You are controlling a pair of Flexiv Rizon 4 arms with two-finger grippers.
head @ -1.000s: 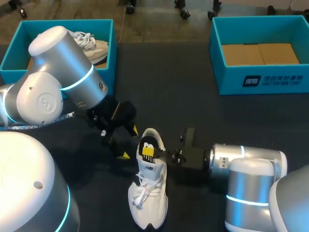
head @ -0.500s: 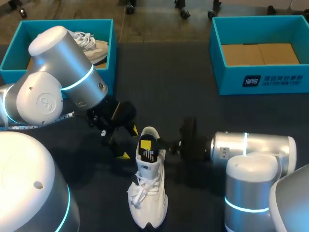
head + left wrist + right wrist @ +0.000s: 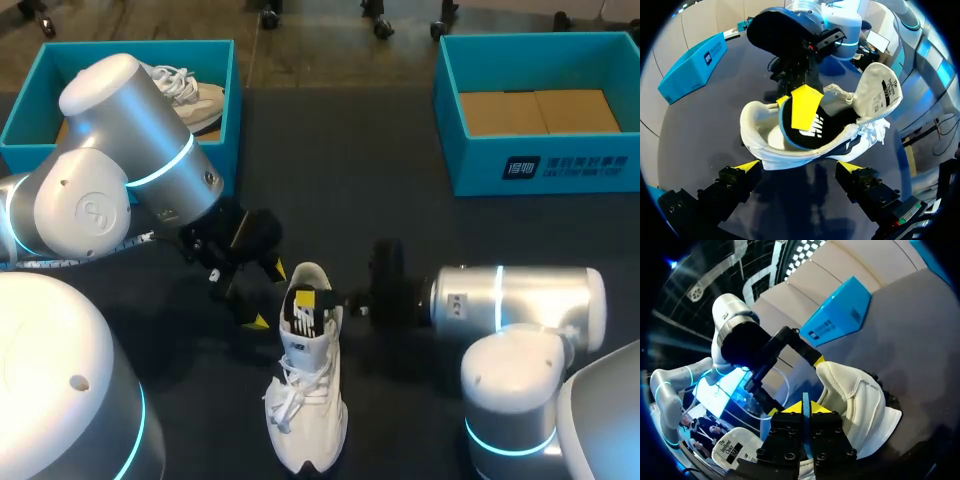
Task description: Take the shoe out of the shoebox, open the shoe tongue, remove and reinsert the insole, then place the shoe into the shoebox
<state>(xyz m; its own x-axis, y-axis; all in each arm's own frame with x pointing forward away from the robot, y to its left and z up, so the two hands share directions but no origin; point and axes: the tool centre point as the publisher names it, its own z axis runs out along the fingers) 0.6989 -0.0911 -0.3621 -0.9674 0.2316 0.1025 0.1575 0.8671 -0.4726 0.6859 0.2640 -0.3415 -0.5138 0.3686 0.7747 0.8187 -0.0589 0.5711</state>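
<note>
Head view, shoe (image 3: 305,400): white, lying on the dark table (image 3: 380,190) between the two arms, heel toward the far edge and toe toward the robot.
Head view, insole (image 3: 297,320): dark, standing up out of the heel opening.
Head view, right gripper (image 3: 315,300): comes in from the right and sits at the heel opening, on the insole.
Head view, left gripper (image 3: 268,295): just left of the heel, yellow tips apart, holding nothing.
Head view, left shoebox (image 3: 100,50): blue, at the far left, with a second shoe (image 3: 195,100) inside.
Head view, right shoebox (image 3: 560,165): blue, at the far right, well apart from the shoe, with a brown card floor.
Left wrist view, left gripper (image 3: 799,166): fingers spread wide, with the shoe's heel (image 3: 790,155) just ahead of them.
Left wrist view, insole (image 3: 805,132): black with a blue rim, tilted up, its lower part inside the shoe.
Left wrist view, right gripper (image 3: 790,102): yellow tips clamped on the insole's raised end.
Left wrist view, tongue (image 3: 883,92): folded back from the opening, label showing.
Right wrist view, right gripper (image 3: 806,409): tips pressed onto the insole's thin blue edge (image 3: 805,401).
Right wrist view, shoe (image 3: 860,395): just ahead of the fingers.
Right wrist view, left gripper (image 3: 796,386): beyond the heel, fingers spread.
</note>
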